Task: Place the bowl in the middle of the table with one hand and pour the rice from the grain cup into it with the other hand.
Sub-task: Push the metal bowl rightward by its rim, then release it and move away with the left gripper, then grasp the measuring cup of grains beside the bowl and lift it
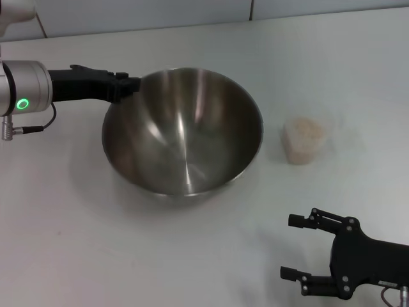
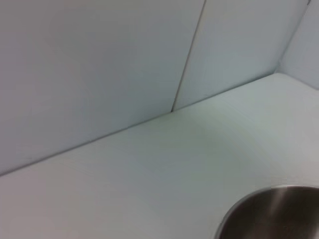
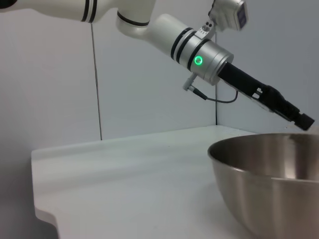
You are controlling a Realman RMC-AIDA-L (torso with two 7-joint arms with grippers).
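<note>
The big steel bowl (image 1: 185, 137) stands near the middle of the white table (image 1: 77, 243). My left gripper (image 1: 130, 85) reaches in from the left and is starting to open just above the bowl's far-left rim. The right wrist view shows the same left gripper (image 3: 304, 121) at the bowl (image 3: 269, 184) rim. The left wrist view catches only a slice of the bowl (image 2: 274, 214). To the bowl's right stands the clear grain cup (image 1: 305, 141), upright and filled with rice (image 1: 305, 130). My right gripper (image 1: 286, 247) hovers open near the front right, well short of the cup.
A grey wall (image 1: 140, 13) runs along the table's far edge, with a vertical seam (image 2: 187, 59). The table's end and corner (image 3: 42, 214) show in the right wrist view.
</note>
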